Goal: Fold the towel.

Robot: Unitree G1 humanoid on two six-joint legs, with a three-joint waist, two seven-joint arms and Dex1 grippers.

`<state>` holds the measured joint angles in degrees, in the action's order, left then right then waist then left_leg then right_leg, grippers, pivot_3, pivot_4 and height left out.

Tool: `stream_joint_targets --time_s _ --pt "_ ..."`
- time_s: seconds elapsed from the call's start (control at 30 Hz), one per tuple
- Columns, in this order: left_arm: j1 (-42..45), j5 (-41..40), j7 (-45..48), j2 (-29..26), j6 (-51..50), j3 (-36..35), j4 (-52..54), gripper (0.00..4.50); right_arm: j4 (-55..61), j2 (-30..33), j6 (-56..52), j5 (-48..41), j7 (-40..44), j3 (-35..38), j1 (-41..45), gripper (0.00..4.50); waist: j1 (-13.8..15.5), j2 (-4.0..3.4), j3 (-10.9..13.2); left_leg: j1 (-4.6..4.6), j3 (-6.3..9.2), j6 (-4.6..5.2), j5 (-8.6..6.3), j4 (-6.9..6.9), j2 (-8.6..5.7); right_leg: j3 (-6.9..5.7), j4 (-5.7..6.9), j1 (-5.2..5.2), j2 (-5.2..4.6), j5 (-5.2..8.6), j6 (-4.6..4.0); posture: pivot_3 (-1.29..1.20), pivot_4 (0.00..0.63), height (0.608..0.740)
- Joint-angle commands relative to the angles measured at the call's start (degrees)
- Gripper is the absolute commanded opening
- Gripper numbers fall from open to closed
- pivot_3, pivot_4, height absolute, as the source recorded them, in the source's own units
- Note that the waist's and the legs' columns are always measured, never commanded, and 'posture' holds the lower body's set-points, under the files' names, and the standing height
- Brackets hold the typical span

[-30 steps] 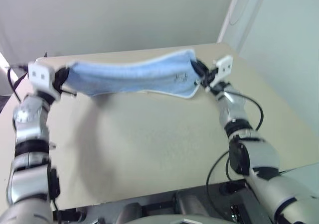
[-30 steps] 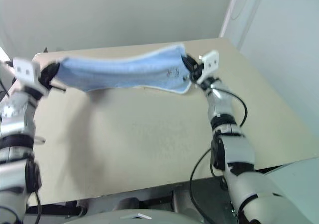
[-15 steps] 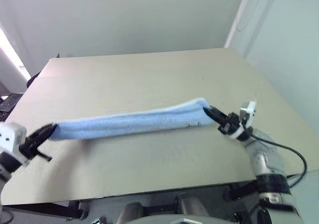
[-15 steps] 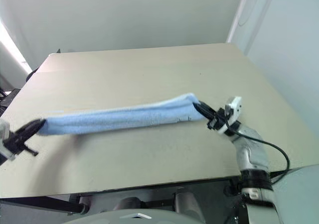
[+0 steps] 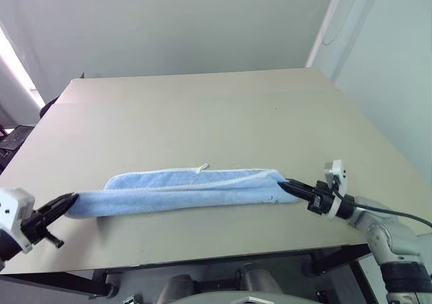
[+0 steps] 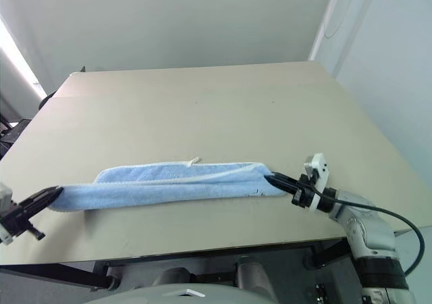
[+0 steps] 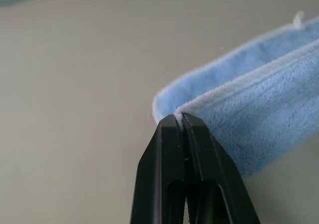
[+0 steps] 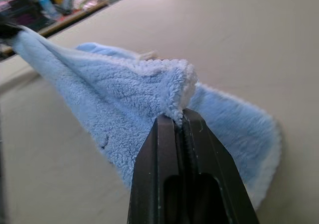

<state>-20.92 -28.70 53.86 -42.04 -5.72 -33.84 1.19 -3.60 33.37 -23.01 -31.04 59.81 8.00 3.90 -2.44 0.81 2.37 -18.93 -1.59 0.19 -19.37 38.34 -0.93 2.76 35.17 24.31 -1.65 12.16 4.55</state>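
The towel, light blue with white piping, stretches in a long doubled band across the near part of the beige table. Its white loop sticks out at the far edge, and a small dark mark shows near its right end. My left gripper is shut on the towel's left end, seen close up in the left wrist view. My right gripper is shut on the right end, whose corner bunches between the black fingers. The far layer rests on the table.
The table's front edge runs just below the towel. A white wall stands behind the table. A dark object sits off the table's left side. Clutter shows past the far table edge in the right wrist view.
Both grippers have come back toward the table's near edge and down, carrying the towel from held high and stretched to low, with its far layer laid on the table.
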Motion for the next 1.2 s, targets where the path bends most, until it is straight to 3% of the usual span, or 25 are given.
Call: stream_joint_targets --time_s 0.03,0.23,0.4,0.43,0.47,0.67,0.83,1.0,1.2 --pt "4.51 3.31 -1.64 -0.06 1.70 2.79 -4.44 0.04 -2.57 -0.86 0.21 2.03 -4.02 0.44 2.74 0.00 0.01 0.02 -0.01 -0.01 -0.01 0.00 0.00 -0.01 0.00 0.00 -0.01 0.00 0.01 -0.01 0.00 0.00 0.000 0.740" --pt "12.16 8.59 -3.54 1.56 6.11 8.81 -12.33 0.04 -7.82 -4.70 2.23 5.97 -11.82 0.07 6.79 0.00 -0.03 0.04 -0.03 -0.24 -0.01 0.01 -0.01 -0.02 -0.02 0.02 -0.03 0.14 -0.06 -0.21 -0.14 0.00 0.000 0.740" --pt "14.99 8.88 -3.72 2.00 7.95 10.00 -15.49 0.00 -10.48 -5.98 3.33 7.90 -13.66 -0.43 8.30 1.39 0.04 0.04 -0.04 -0.26 0.00 0.01 -0.01 -0.02 -0.01 0.04 -0.01 0.20 -0.18 -0.25 -0.10 0.00 0.000 0.740" --pt "15.83 9.16 -4.27 2.09 8.44 10.05 -16.50 0.51 -10.11 -6.32 3.03 7.47 -13.43 -0.41 8.41 1.81 0.05 0.04 -0.04 -0.26 0.03 0.01 -0.01 -0.03 0.00 0.05 0.00 0.20 -0.19 -0.25 -0.10 0.00 0.000 0.740" --pt "16.52 9.34 -4.58 2.14 8.79 10.10 -17.32 0.68 -9.77 -6.65 2.72 7.11 -13.41 -0.37 8.56 2.11 0.06 0.04 -0.04 -0.27 0.04 0.01 -0.01 -0.02 0.00 0.05 0.00 0.21 -0.18 -0.25 -0.09 0.00 0.000 0.740" --pt "18.26 8.62 -7.95 2.60 8.24 8.72 -16.32 2.84 -9.48 -6.86 -3.39 3.83 -15.22 2.30 10.88 4.35 -0.02 0.03 -0.04 -0.25 0.04 0.01 -0.01 -0.02 0.03 0.05 0.06 0.20 -0.17 -0.31 -0.04 0.00 0.000 0.740" --pt "17.84 5.25 -8.90 2.17 4.21 7.00 -12.00 2.87 -12.68 -3.06 -18.83 -1.77 -16.36 6.59 14.93 4.43 0.12 0.04 -0.04 -0.31 0.04 0.01 -0.01 -0.01 0.02 0.04 0.05 0.25 -0.26 -0.32 -0.03 0.00 0.000 0.740" --pt "11.64 -4.48 -3.60 -0.39 -11.22 7.55 2.93 2.87 -15.63 2.89 -38.65 -10.84 -11.07 9.99 18.53 4.43 0.03 0.03 -0.04 -0.39 0.08 0.03 -0.02 -0.06 0.03 0.01 0.00 0.31 -0.26 -0.31 -0.04 0.00 0.000 0.740" --pt "9.24 -6.54 -4.09 -2.44 -22.58 10.74 12.15 2.87 -16.20 8.39 -46.36 -10.79 -6.59 6.42 17.26 4.43 -0.02 -0.04 -0.06 -0.40 0.05 0.04 -0.02 -0.04 0.03 0.03 0.01 0.10 -0.05 -0.22 -0.15 0.00 0.000 0.740"
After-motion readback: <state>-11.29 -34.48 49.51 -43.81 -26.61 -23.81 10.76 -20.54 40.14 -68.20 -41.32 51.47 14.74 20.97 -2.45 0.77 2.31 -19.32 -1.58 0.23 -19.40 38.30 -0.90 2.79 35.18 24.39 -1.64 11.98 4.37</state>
